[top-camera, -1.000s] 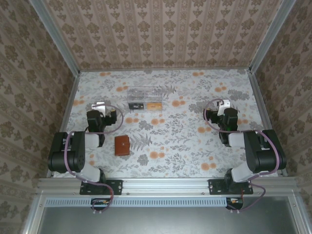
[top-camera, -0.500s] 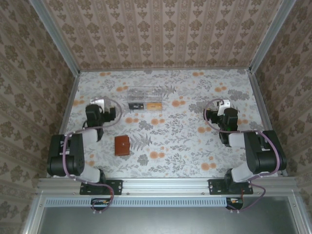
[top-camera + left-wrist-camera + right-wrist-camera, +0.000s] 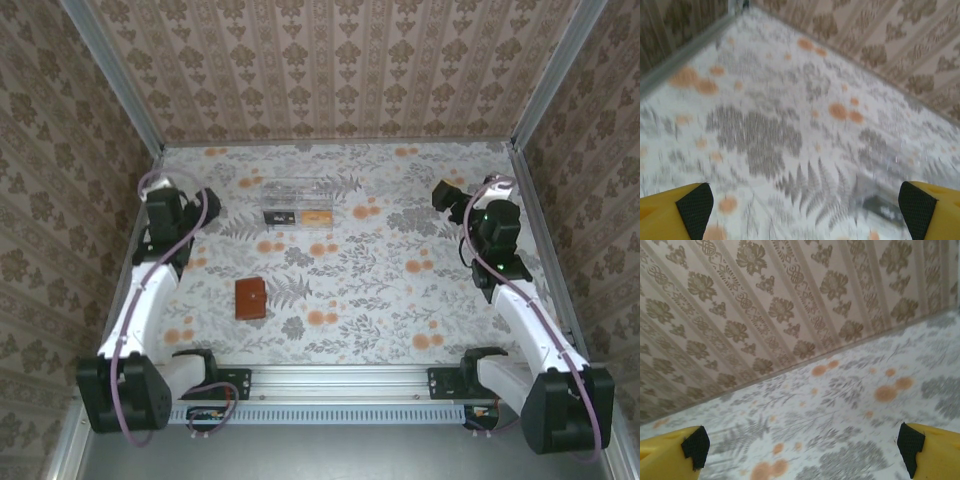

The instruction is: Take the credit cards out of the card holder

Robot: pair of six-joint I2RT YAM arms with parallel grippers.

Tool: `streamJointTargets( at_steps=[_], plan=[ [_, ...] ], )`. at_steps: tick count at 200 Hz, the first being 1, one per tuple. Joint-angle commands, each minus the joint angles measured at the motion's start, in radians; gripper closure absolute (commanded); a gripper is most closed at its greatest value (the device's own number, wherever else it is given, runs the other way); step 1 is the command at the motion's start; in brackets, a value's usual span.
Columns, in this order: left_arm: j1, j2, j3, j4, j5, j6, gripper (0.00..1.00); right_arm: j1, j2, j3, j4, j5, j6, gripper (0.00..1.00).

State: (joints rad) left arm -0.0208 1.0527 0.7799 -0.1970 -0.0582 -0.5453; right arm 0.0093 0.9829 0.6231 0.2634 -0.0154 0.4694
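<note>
The left gripper point(image 3: 806, 206) and the right gripper point(image 3: 802, 449) have both moved up and out, jaws wide, holding nothing.
The left arm was folded up close; now it reaches far along the left side of the flowery table point(image 3: 380, 290). The small rust-brown leather card holder point(image 3: 250, 299) lies shut and untouched near the front left, with the clear plastic box point(image 3: 297, 203) farther back. The right arm has stretched out too. No cards are out; I think the job is just starting.
</note>
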Motion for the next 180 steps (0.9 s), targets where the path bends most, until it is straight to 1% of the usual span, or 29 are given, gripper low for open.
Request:
streamJointTargets(
  at_steps=[1,8,21,35,50,65,76,104,118,130,133,135,146,165,180],
  plan=[
    [-0.027,-0.114,-0.114,-0.105,0.085,-0.118,0.0,0.013,-0.037,0.013,-0.156,-0.128,0.17,0.0],
    [-0.042,-0.15,-0.141,-0.129,0.081,-0.131,0.0,0.03,-0.043,0.027,-0.201,-0.144,0.172,0.0],
    [-0.081,-0.208,-0.196,-0.175,0.066,-0.153,0.0,0.098,-0.057,0.043,-0.273,-0.12,0.164,0.0],
    [-0.135,-0.257,-0.244,-0.219,0.037,-0.168,0.0,0.213,-0.068,0.044,-0.317,-0.063,0.142,0.0],
    [-0.203,-0.298,-0.297,-0.229,0.005,-0.185,0.0,0.351,-0.061,0.045,-0.354,0.006,0.119,0.0],
    [-0.263,-0.307,-0.355,-0.195,-0.01,-0.209,0.0,0.479,-0.039,0.055,-0.386,0.097,0.114,0.0],
    [-0.299,-0.294,-0.399,-0.15,-0.003,-0.234,0.0,0.548,-0.021,0.063,-0.398,0.137,0.111,0.0],
    [-0.333,-0.214,-0.49,-0.028,0.082,-0.277,0.0,0.693,0.006,0.099,-0.441,0.252,0.107,0.0],
    [-0.365,-0.181,-0.503,0.009,0.111,-0.295,0.02,0.738,0.013,0.12,-0.468,0.304,0.106,0.0],
    [-0.425,-0.174,-0.508,0.029,0.109,-0.33,0.03,0.755,0.017,0.128,-0.482,0.314,0.105,0.0],
    [-0.428,-0.172,-0.51,0.039,0.107,-0.339,0.04,0.757,0.017,0.128,-0.483,0.314,0.104,0.0],
    [-0.46,-0.173,-0.511,0.044,0.104,-0.347,0.04,0.759,0.017,0.128,-0.484,0.315,0.106,0.0],
    [-0.548,-0.174,-0.523,0.082,0.077,-0.394,0.04,0.767,0.017,0.125,-0.49,0.324,0.108,0.0],
    [-0.698,-0.162,-0.533,0.158,-0.02,-0.461,0.04,0.777,0.014,0.109,-0.494,0.351,0.115,0.0],
    [-0.79,-0.122,-0.526,0.236,-0.08,-0.486,0.02,0.782,0.016,0.103,-0.515,0.372,0.118,0.0]
  ],
)
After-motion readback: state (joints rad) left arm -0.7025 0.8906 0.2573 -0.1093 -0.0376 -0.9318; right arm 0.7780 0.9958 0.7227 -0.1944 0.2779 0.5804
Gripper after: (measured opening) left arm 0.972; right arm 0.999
